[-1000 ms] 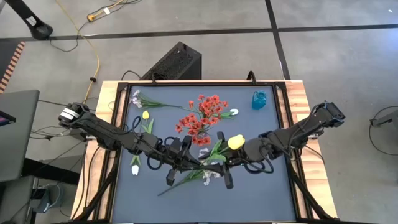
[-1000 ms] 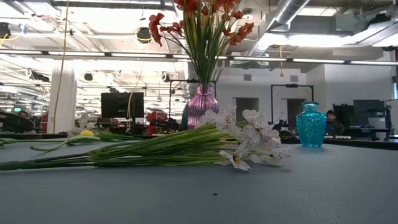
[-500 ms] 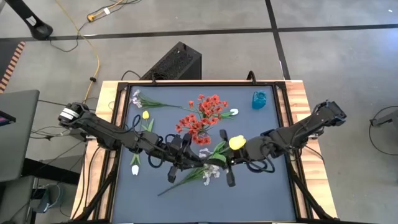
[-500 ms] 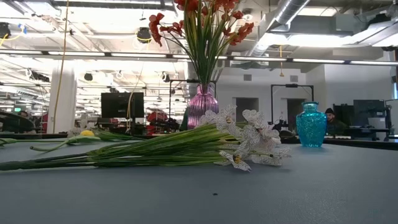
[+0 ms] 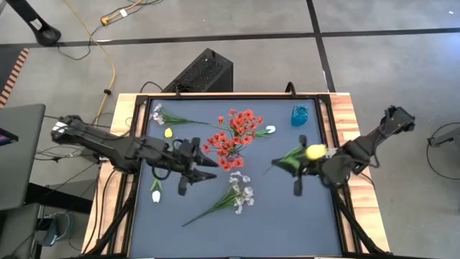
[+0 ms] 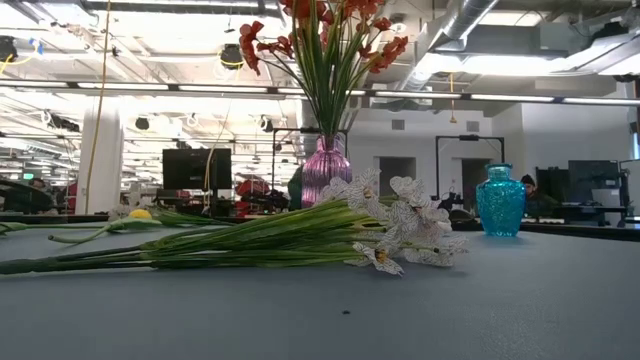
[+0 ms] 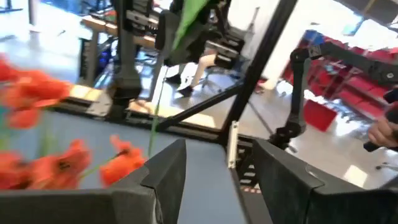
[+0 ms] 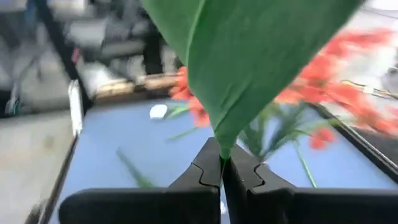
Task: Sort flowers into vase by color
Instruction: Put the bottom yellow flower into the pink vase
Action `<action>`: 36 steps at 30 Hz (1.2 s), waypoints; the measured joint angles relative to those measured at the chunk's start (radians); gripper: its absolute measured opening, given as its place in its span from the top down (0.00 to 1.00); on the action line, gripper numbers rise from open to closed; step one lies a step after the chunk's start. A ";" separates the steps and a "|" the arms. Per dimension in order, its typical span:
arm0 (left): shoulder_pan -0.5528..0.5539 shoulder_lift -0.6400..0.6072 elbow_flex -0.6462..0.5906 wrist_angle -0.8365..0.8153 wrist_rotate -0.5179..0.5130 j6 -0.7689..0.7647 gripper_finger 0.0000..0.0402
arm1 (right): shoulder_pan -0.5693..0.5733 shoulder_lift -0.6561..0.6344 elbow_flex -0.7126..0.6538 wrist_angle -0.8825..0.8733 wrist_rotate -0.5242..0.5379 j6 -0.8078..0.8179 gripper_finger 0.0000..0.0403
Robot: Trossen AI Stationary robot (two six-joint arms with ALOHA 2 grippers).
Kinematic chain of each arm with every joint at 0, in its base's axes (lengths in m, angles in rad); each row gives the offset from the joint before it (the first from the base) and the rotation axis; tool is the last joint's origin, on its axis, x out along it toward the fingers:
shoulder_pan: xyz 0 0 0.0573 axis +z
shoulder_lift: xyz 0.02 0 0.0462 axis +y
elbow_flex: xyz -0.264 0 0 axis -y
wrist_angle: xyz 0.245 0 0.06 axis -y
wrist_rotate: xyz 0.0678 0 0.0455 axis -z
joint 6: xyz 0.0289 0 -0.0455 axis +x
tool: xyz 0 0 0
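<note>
1. Dark blue-grey table top (image 5: 280, 216) inside a wooden frame fills the high view; beyond it the low view shows an office hall with ceiling lights and monitors.
2. At the middle of the table stands a pink vase (image 6: 327, 170) holding the red flowers (image 5: 233, 133). A teal vase (image 5: 299, 115) stands near the far right corner, well apart from it.
3. A white-lilac spray (image 5: 237, 193) lies flat on the near half, between the two arms; in the low view it stretches across in front of the pink vase.
4. The right gripper (image 5: 296, 180) is clamped tight on the stem of a yellow tulip (image 5: 315, 152), held above the table's right side, its green leaf (image 8: 249, 56) covering much of the right wrist view.
5. The left gripper (image 5: 195, 175) hangs left of the red flowers, fingers spread and holding nothing.
6. Loose on the left side lie a small yellow tulip (image 5: 168, 132), a white tulip (image 5: 156, 194) and another spray (image 5: 159, 113); a white tulip (image 5: 270, 129) lies right of the red flowers.
</note>
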 joint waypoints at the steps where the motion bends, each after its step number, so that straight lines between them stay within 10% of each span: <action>1: 0.000 -0.018 0.000 -0.031 -0.020 0.002 0.57 | 0.001 -0.042 -0.054 0.044 0.033 0.025 0.94; 11: 0.000 -0.076 0.000 -0.193 -0.142 0.053 0.57 | -0.176 -0.151 -0.361 0.481 0.030 0.003 0.94; 36: 0.000 -0.076 0.000 -0.289 -0.243 -0.071 0.57 | -0.353 0.195 -0.357 0.891 -0.012 -0.164 0.94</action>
